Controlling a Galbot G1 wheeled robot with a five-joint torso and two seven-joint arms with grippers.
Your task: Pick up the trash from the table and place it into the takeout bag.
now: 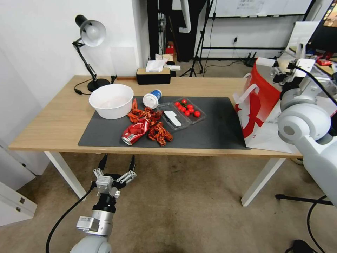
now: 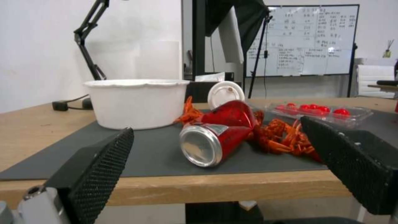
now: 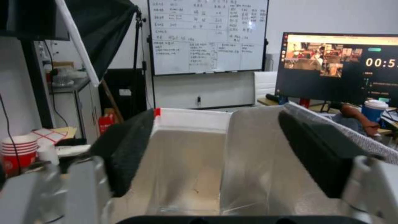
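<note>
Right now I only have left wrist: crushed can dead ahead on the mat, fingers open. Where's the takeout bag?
Observer: The takeout bag stands at the table's right end, by the mat's right edge.
Operator: Right gripper?
Observer: The right gripper is open and empty at the bag's open mouth, looking down at its silvery lining.
Operator: Anything behind the can I'm missing?
Observer: A white flat piece lies in the clear tray's near half, beside the tomatoes.
</note>
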